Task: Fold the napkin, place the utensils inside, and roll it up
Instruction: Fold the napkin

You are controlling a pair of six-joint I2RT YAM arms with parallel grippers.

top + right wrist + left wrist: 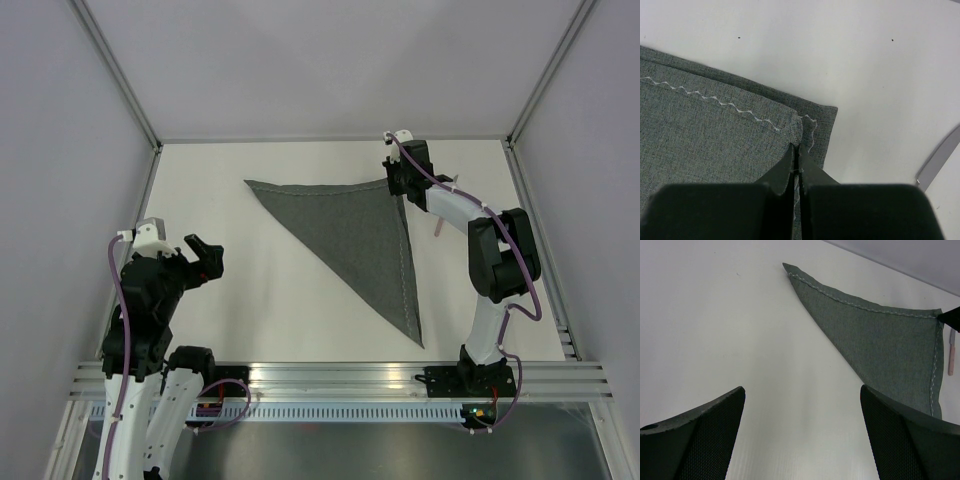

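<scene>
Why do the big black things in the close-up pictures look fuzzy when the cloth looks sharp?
Left wrist view: the left gripper sits right by the lens, so its fingers look huge and slightly soft; right wrist view: the right gripper is a dark blurred block for the same reason, while the napkin's weave is crisp; top view: even light, faint shadows on the table.

matt woven grey cloth napkin [365,235]

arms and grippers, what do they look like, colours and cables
Both arms have white link shells with black joints. The left arm and right arm each carry a purple cable. The fingers are black with a fine mesh texture.
</scene>
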